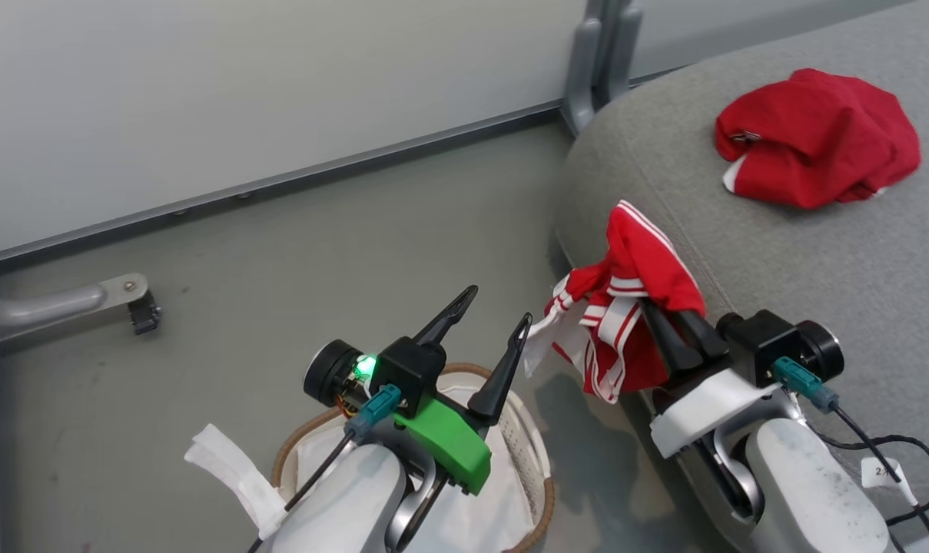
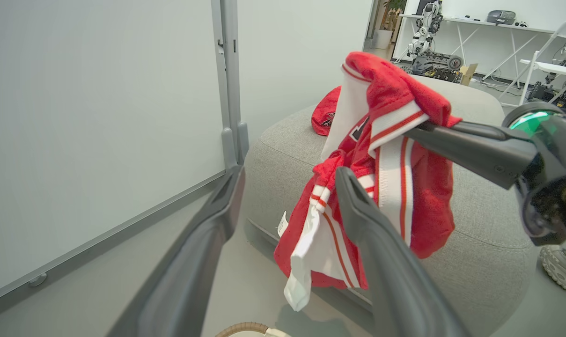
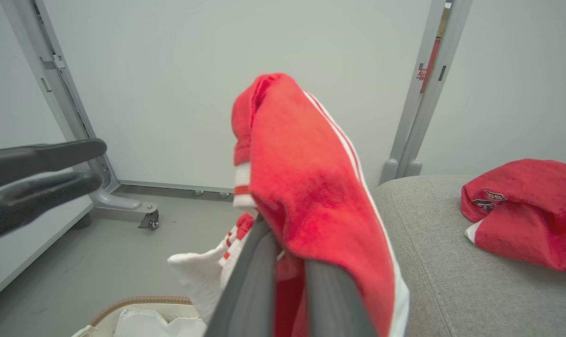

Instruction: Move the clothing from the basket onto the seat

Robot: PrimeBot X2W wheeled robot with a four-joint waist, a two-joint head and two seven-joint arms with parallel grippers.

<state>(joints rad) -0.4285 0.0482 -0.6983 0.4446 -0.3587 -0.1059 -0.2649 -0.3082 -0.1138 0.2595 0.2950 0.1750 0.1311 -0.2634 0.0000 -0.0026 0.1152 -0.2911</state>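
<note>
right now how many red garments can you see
2. One red garment lies on the seat. The other garment hangs from the right gripper, jaws shut on it, beside the seat's edge. The basket shows white liner, but the left arm hides part of it.

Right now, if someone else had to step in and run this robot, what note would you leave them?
Left gripper: fingers spread wide, empty, above the basket.
Right gripper: shut on a red striped garment, which hangs at the left edge of the seat, not yet laid down.
Done: another red garment lies crumpled on the seat.
Left: carry the held garment over the cushion and release it. Then check the basket: its visible part shows white liner, but the left arm hides some.
</note>
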